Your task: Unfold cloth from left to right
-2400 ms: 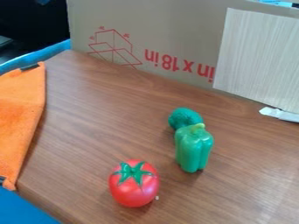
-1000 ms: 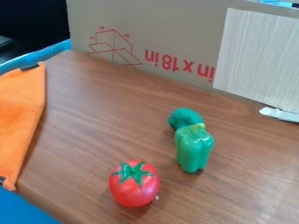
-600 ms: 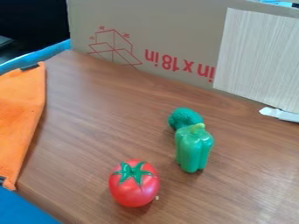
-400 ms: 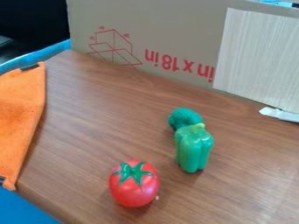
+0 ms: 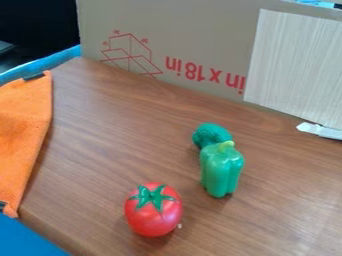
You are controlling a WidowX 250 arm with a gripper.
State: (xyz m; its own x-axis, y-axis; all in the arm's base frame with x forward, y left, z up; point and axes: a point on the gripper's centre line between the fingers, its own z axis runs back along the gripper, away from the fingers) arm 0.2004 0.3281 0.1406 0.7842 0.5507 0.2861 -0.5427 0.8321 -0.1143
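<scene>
Camera view: cloth (image 5: 23, 130) at left edge.

Lit softly and fairly brightly, with pale glare on the table (image 5: 308, 210) at lower right, small highlights on the tomato (image 5: 159, 220) and green pepper (image 5: 222, 172), faint shadows at their bases, and deep darkness at upper left.

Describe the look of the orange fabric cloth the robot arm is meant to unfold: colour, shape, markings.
The orange fabric cloth has a matte surface. Its long right edge bends partway down, then slants to a narrow lower corner. A small dark patch marks the top edge, with a second dark patch near the lower corner.
</scene>
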